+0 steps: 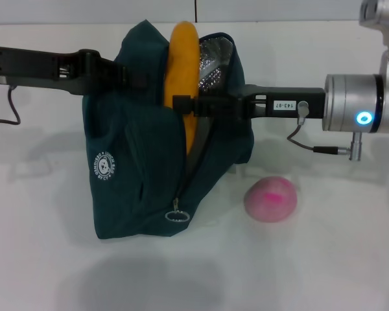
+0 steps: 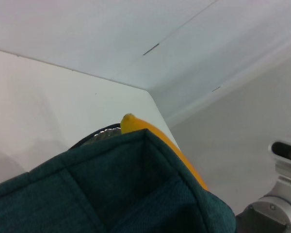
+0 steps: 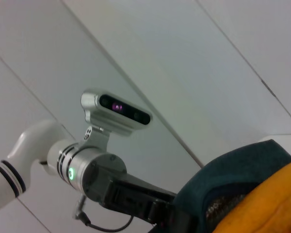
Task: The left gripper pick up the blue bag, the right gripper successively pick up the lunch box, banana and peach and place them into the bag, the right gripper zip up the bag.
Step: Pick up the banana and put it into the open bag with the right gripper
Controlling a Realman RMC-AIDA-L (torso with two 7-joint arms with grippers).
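1. Peach [image 1: 271, 199], one only, lies nearest on the white tabletop [image 1: 337, 259], just beside the bag's lower right corner and apart from it; it sits below the right arm, so the right arm is clearly the nearer one for it.
2. Zipper pull [image 1: 177, 216], a single metal ring, hangs low on the bag's front face, at the foot of the open zip line.
3. One blue bag [image 1: 136, 162] stands upright on the tabletop, mouth open at the top, silver lining showing inside.
4. One banana [image 1: 183, 84] stands in that mouth with its long axis near vertical, its upper end poking above the rim and its lower part already inside.
5. Right end effector [image 1: 187, 103] reaches in level from the right and is pinching the banana around its middle; I judge the release into the bag comes next, then a drop down and toward the robot for the peach.
6. Left end effector [image 1: 126, 76] comes in from the left to the bag's upper edge; whether it is clamped on the fabric, I cannot tell.
7. No lunch box shows; presumably it is inside.
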